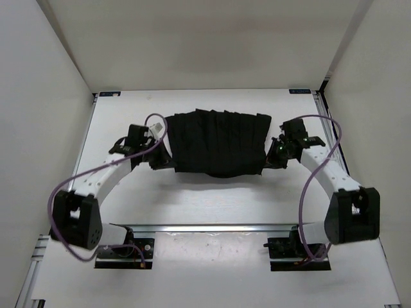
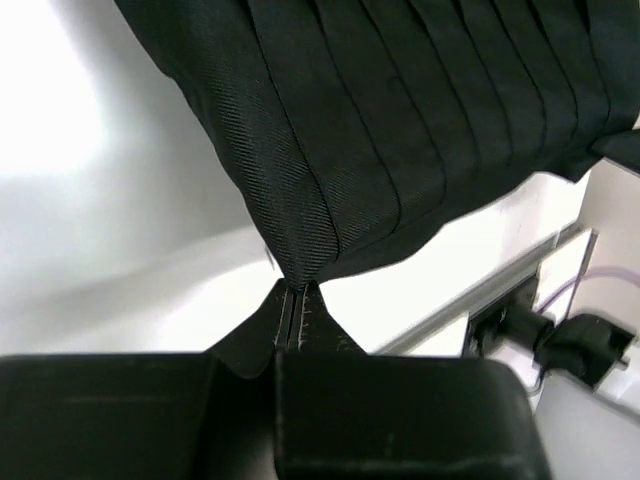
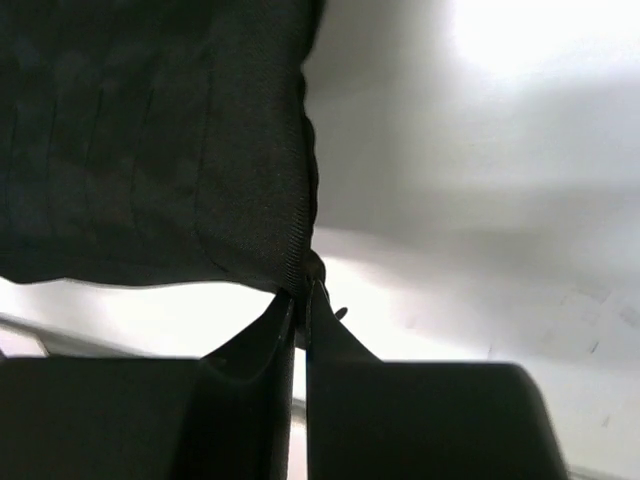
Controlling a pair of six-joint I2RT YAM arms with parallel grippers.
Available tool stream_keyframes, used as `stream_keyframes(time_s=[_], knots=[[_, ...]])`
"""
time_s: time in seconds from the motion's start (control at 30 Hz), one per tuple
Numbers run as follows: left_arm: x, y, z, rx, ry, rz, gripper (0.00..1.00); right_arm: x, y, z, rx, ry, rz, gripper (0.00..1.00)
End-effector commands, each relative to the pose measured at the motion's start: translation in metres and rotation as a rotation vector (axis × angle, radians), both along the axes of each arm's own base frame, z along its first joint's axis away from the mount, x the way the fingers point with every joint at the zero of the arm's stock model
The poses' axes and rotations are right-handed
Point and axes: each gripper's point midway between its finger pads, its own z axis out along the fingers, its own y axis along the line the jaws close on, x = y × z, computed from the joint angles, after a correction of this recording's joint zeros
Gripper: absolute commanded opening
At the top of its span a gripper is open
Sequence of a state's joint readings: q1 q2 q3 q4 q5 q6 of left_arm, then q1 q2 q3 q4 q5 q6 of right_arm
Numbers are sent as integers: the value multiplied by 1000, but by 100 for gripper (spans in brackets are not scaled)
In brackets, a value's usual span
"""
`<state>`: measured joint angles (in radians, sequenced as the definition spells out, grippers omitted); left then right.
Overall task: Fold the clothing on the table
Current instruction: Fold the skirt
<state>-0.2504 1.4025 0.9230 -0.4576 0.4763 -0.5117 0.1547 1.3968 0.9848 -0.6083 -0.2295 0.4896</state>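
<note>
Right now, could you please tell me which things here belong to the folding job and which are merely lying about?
Job: clothing, table, left pincer, right pincer, both shut on the clothing's corners.
Just there: purple cables, aluminium rail, white walls.

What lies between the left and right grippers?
The clothing spans the stretch from left gripper to right gripper, each pinching a corner; top view shows it.

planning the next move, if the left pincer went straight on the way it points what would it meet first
The clothing: the left pincer is shut on its corner, so pleated fabric lies right ahead. Depth beyond is unclear.
</note>
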Motion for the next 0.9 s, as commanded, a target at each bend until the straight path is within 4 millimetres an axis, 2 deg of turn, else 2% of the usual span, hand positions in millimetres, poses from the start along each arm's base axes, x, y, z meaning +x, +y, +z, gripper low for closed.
stream_keyframes(time_s=[0.0,0.03,0.07,0.13,0.17,0.2,0.27,0.37,0.4,0.47,0.5,0.57,0.67,0.73,0.77,0.87], knots=[[-57,11,19,-29,18,-26,0,-51,10,16,-22,27,63,0],[-70,14,23,-46,-4,-26,0,-69,15,24,-16,25,88,0],[-86,18,26,-53,-7,-17,0,-88,14,19,-20,83,79,0],[-107,26,22,-44,27,10,0,-118,22,35,33,71,110,0],[-113,27,20,-44,22,13,0,-130,23,36,56,105,101,0],[-116,27,15,-64,34,25,0,-141,25,44,95,109,100,0],[-113,25,15,-116,45,43,0,-143,28,55,147,86,98,0],[-91,25,26,-117,27,81,0,-115,17,63,219,67,26,0],[-80,27,37,-109,-4,99,0,-101,18,69,240,17,46,0],[-58,37,32,-72,18,163,0,-68,13,68,249,-1,8,0],[-48,39,37,-73,3,179,0,-53,14,70,254,-35,11,0],[-28,42,27,-88,45,226,0,-28,11,65,243,-31,-7,0],[6,36,16,-70,44,246,0,13,14,43,260,29,-19,1],[24,29,13,-47,38,236,0,33,16,39,263,31,-14,0],[28,25,3,-33,61,227,0,39,17,30,255,56,-15,0],[43,20,-17,-37,113,250,4,67,18,31,252,52,-5,0]])
